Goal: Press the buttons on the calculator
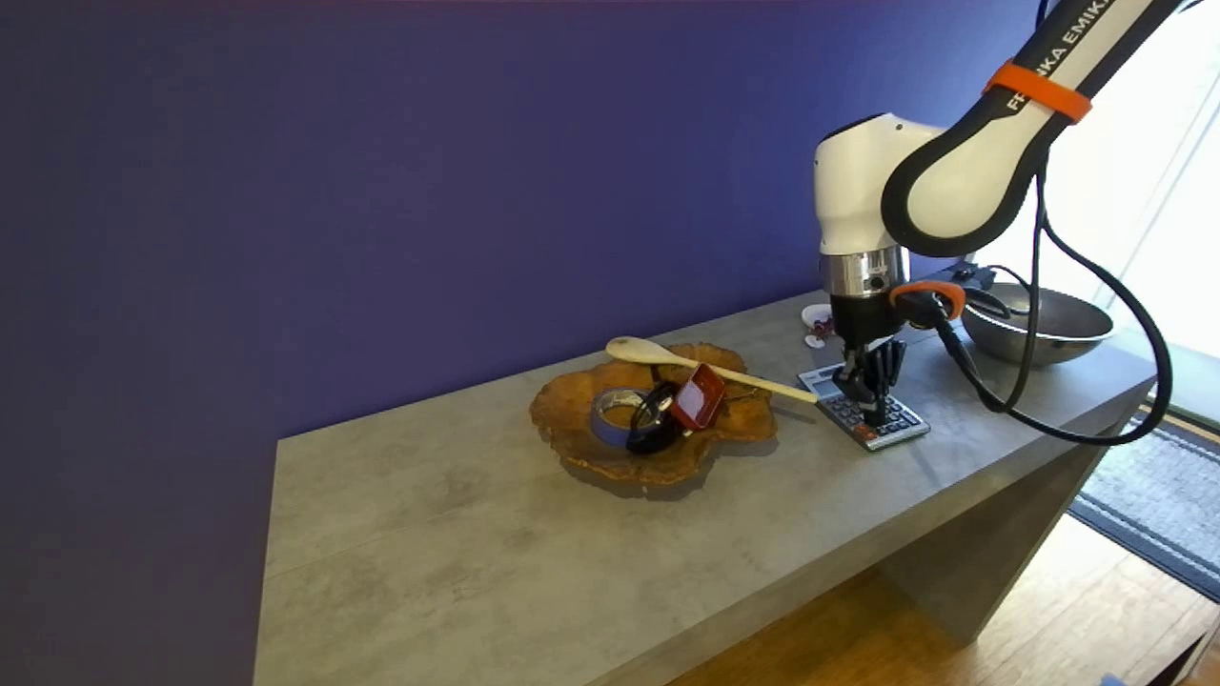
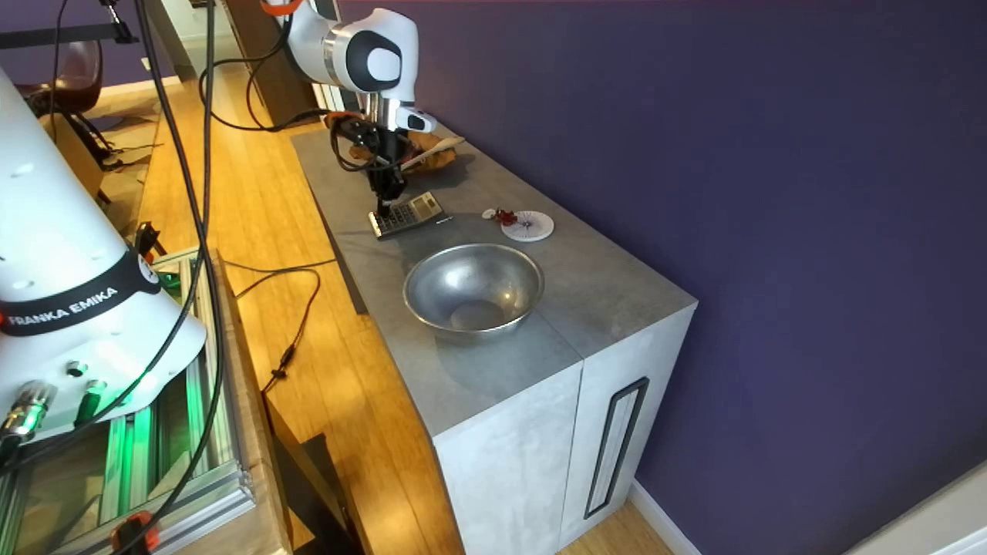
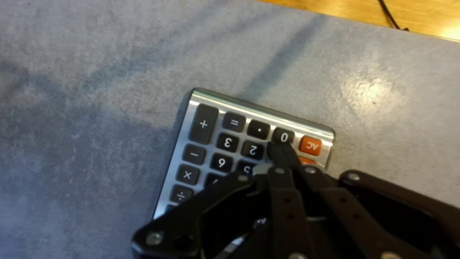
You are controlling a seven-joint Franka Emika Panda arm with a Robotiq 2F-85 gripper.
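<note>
Closed, empty black jointed end effector (image 3: pixel 280 145) over dark square buttons (image 3: pixel 221 162) on silver rectangular calculator (image 3: pixel 239 136); probably pressing; next: lift.

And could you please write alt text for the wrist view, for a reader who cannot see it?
Shut black gripper over a grey calculator, its fingertips near the 0 key and 2 key; whether they press anything is unclear. The calculator lies on a grey table, digits upside down, an orange AC key near one corner.
</note>
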